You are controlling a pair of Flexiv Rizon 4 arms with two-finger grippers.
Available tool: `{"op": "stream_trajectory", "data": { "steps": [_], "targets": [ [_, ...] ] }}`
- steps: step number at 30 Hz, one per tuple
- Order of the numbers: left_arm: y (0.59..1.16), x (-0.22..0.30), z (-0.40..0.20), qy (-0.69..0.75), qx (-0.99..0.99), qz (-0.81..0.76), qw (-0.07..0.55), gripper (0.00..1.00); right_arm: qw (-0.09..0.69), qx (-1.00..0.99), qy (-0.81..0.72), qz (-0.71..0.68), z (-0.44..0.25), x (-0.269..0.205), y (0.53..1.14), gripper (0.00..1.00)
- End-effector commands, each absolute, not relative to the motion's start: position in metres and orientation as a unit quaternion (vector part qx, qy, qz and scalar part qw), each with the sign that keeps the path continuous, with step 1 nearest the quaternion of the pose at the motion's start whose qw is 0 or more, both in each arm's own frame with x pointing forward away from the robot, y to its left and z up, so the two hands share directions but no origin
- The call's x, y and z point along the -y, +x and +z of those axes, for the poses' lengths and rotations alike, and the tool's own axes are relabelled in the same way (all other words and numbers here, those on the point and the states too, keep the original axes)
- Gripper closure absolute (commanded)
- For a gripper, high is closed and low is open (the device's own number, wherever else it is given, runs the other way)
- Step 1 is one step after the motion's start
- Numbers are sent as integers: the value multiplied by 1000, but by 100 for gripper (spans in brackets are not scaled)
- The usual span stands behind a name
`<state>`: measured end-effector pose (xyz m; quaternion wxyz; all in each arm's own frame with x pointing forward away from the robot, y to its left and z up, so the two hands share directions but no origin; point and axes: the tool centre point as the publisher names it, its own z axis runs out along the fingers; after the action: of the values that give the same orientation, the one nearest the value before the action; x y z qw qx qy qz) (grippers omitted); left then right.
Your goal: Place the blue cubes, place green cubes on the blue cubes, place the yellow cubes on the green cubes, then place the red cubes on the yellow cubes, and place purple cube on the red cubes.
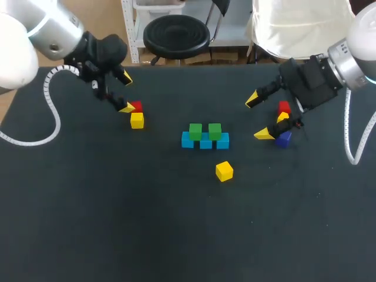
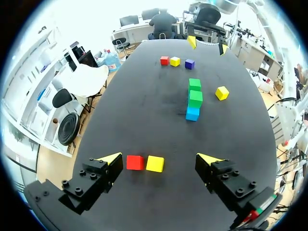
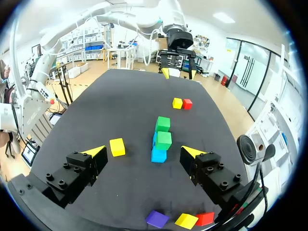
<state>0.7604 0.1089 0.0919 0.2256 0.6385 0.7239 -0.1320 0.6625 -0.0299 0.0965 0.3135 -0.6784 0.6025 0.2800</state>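
Note:
Three blue cubes [image 1: 205,143] lie in a row mid-table, with two green cubes [image 1: 195,131] [image 1: 215,130] on top. A loose yellow cube [image 1: 224,171] sits just in front of them. My left gripper [image 1: 126,93] hangs open over a red cube [image 1: 136,106] and a yellow cube [image 1: 137,120]; in the left wrist view both, red [image 2: 134,162] and yellow [image 2: 155,163], lie between its spread fingers, untouched. My right gripper [image 1: 257,117] stands open beside a red cube [image 1: 284,107], a yellow cube [image 1: 283,117] and a purple cube [image 1: 284,138]. Under the right gripper [image 3: 143,151] the purple cube [image 3: 157,219] shows.
The black table [image 1: 117,223] stretches wide and bare toward the front. A white cable [image 1: 50,117] loops from my left arm over the table's left side.

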Motion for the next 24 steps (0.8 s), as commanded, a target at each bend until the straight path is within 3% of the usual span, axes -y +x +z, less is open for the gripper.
{"op": "stream_trajectory", "data": {
  "steps": [1,8,24],
  "targets": [
    [760,-110,92,639,-723,-132,227,0,314,-602,-678,280,96,30,662,0],
    [760,-110,92,639,-723,-132,227,0,315,-603,-685,261,106,38,646,0],
    [760,-110,92,639,-723,-132,227,0,223,-596,-718,283,132,49,587,0]
  ]
}}
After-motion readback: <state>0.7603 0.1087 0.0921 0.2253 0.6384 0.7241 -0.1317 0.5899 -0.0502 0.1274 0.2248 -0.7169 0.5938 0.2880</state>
